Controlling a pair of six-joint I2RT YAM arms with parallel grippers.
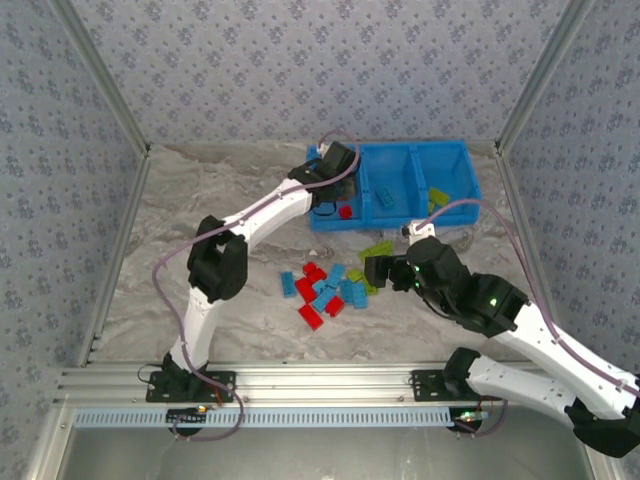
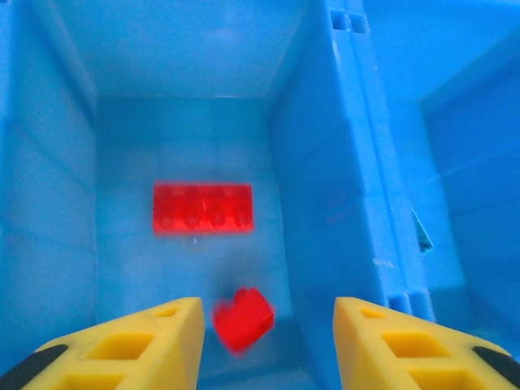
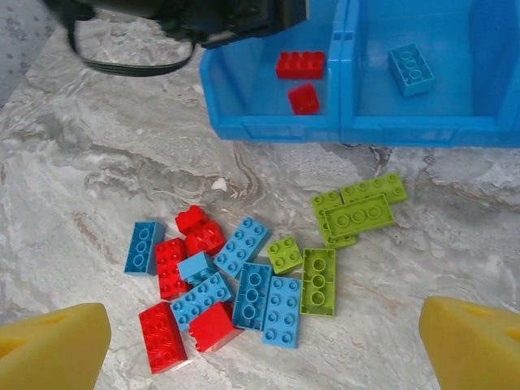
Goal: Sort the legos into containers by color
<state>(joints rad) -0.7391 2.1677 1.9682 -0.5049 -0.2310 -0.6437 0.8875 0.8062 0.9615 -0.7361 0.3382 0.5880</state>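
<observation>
**Bin tray.** The bin tray [image 1: 400, 222] stands on the far right part of the marbled table [image 1: 200, 190], with its three compartments side by side.

**Left gripper.** The left gripper [image 1: 338, 165] is positioned over the left compartment [image 2: 187, 146] and points down into it. In the left wrist view its yellow fingers [image 2: 187, 341] stand apart and grasp nothing, so the hand is released. A small red brick [image 2: 244, 319], blurred, shows between the fingers and appears to touch neither. A long red brick [image 2: 202, 208] lies flat on the compartment floor beyond it. The right wrist view places both red bricks inside the left compartment, the small one closer to the near wall.

**Other compartments.** The middle compartment [image 1: 395, 170] holds one light blue brick [image 3: 411, 69]. The right compartment [image 1: 450, 170] holds yellow-green bricks [image 1: 438, 197], but their number cannot be told.

**Right gripper.** The right gripper [image 1: 378, 272] hangs above the table at the right edge of the loose legos [image 1: 325, 290]. Its jaws are spread wide and hold nothing.

**Loose legos.** These lie in a pile on the table, on the near side of the tray and between the two arms.
- Red bricks are at the left and near side.
- Light blue bricks are in the centre.
- Yellow-green bricks are at the right, closest to the tray.
- A single light blue brick [image 3: 143, 246] lies at the left edge of the pile, just beside a red one.
</observation>
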